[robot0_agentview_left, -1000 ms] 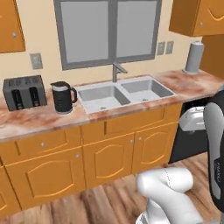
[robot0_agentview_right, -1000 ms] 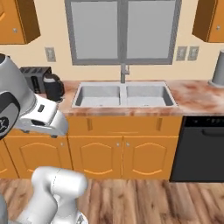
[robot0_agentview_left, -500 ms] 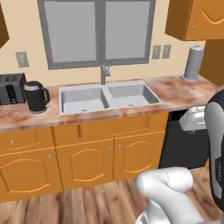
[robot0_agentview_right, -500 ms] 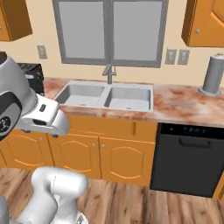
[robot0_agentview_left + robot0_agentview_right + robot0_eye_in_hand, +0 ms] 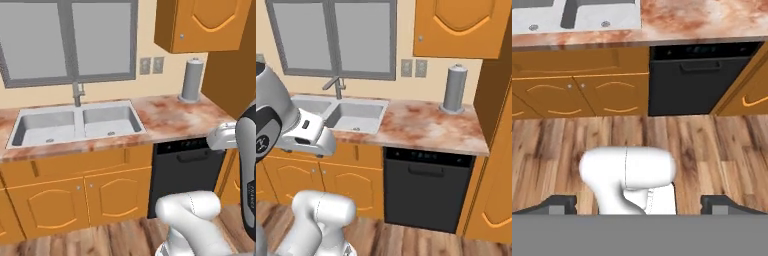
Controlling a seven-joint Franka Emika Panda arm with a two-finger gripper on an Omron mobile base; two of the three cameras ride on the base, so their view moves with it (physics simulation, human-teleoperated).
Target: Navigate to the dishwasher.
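Centre the base squarely on the dishwasher (right of the sink), stopping short of its handle; gripper released, empty.

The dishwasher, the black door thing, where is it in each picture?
Left base view: the dishwasher sits right of centre, under the counter, partly behind the arm.
Right base view: centre, lower half.
Hand view: upper right, above the wood floor.
Shared landmark: the sink, always to its left.
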